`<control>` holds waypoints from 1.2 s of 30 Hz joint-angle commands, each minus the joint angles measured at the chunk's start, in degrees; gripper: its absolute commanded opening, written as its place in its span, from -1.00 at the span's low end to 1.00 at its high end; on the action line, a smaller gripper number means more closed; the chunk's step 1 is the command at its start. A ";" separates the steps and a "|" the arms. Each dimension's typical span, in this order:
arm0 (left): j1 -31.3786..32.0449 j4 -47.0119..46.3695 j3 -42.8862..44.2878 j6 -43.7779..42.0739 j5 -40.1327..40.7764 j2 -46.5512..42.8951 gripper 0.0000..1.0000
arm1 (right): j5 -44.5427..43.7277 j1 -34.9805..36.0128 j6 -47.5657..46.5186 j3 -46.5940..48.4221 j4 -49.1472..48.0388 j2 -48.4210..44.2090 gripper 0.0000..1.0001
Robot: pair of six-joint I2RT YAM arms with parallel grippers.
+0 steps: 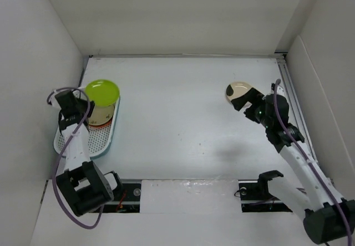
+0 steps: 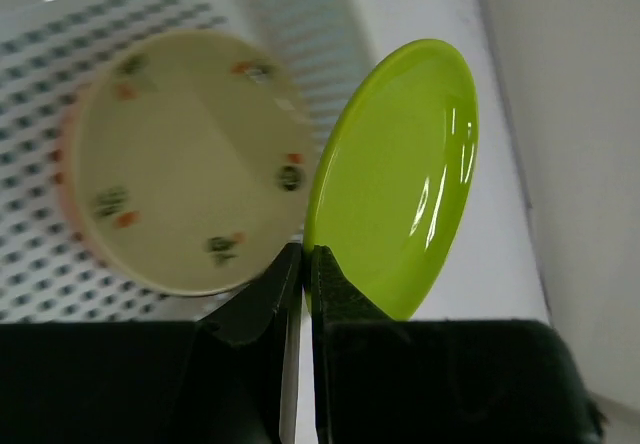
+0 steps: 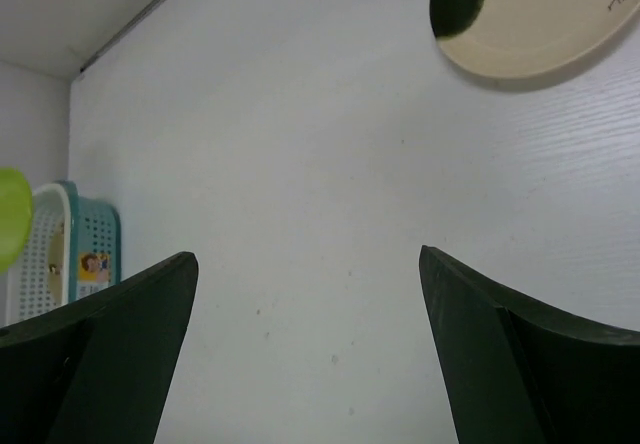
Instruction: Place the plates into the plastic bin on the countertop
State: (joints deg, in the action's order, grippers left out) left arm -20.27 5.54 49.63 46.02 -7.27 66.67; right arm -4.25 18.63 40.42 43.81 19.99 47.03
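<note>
My left gripper [image 2: 305,254] is shut on the rim of a lime green plate [image 2: 400,174], holding it tilted over the far end of the plastic bin [image 1: 100,141]. The green plate [image 1: 102,92] hangs above a beige plate [image 2: 180,164] with small markings that lies in the bin on top of an orange-rimmed one [image 1: 97,123]. On the countertop [image 1: 188,107] at the right lies a beige plate [image 1: 237,91] with a dark patch. My right gripper [image 1: 247,104] hovers just beside it, open and empty [image 3: 307,254], with that plate [image 3: 530,14] ahead to its right.
White walls close in the counter on the left, back and right. The bin's teal rim [image 3: 95,244] shows far off in the right wrist view. The arm bases stand at the near edge.
</note>
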 commanded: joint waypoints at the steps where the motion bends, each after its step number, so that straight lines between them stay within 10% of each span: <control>1: -8.01 2.80 -4.71 -4.43 -4.94 -3.48 -1.00 | 16.53 -10.09 2.29 -4.07 -17.74 3.67 0.94; 16: -13.30 2.63 -8.76 -5.77 -3.54 0.65 -0.98 | 19.19 -29.36 5.45 0.74 -28.69 39.50 0.88; 22: -13.30 3.95 -8.76 -5.77 -2.84 0.65 -0.08 | 18.31 -30.41 5.98 4.96 -28.17 47.63 0.88; 25: -13.30 4.65 -7.53 -6.37 -3.36 -1.19 0.99 | 16.47 -31.02 5.98 6.63 -27.55 49.65 0.86; 29: -12.52 6.58 -5.33 -7.96 -3.89 -5.49 0.99 | 15.85 -31.03 5.98 10.14 -24.30 52.72 0.72; 36: -10.75 10.98 -2.96 -12.09 -3.88 -15.16 0.99 | 17.35 -31.55 5.98 17.00 -18.15 60.28 -0.08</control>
State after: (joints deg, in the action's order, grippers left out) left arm -31.48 14.68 44.27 36.93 -10.37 55.09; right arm 13.30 -12.38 46.70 58.08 -1.69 105.84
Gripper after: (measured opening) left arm 0.993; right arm 0.475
